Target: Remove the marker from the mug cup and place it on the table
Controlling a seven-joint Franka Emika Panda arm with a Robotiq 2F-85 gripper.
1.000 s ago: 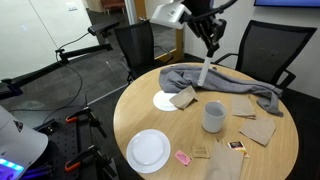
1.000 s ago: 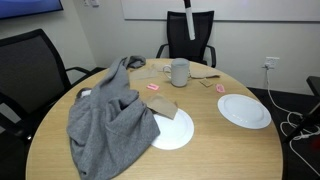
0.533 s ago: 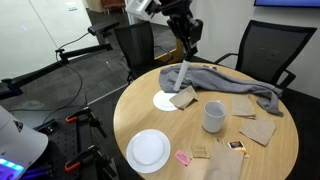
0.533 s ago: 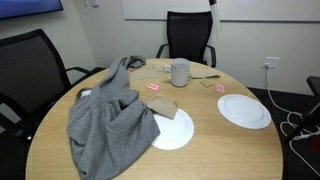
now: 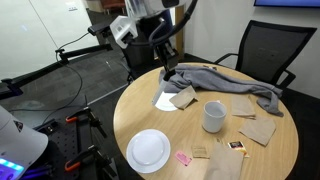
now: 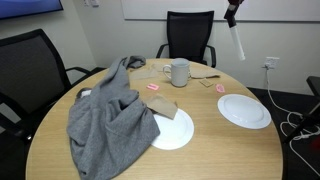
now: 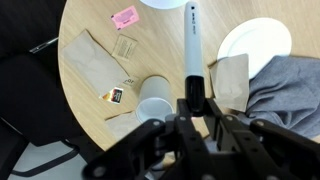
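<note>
My gripper [image 7: 192, 103] is shut on the marker [image 7: 192, 40], a white stick that points away from the wrist camera. In both exterior views the gripper [image 5: 160, 45] [image 6: 232, 14] holds the marker [image 6: 240, 44] high in the air, hanging down, well above the round wooden table [image 5: 128, 118] [image 6: 60, 145]. The light grey mug cup [image 5: 213, 116] [image 6: 179, 72] stands upright on the table and looks empty in the wrist view [image 7: 153, 98].
A grey cloth [image 5: 228, 84] [image 6: 108, 110] lies across the table. Two white plates [image 5: 148, 150] [image 5: 163, 101] lie flat, with brown napkins [image 5: 258, 128] and a small pink item [image 5: 183, 157] near the mug. Black chairs [image 5: 262, 50] [image 6: 190, 35] ring the table.
The gripper, still holding the marker, has moved sideways away from above the cloth but is still above the table. It now shows at the top right of the second exterior view.
</note>
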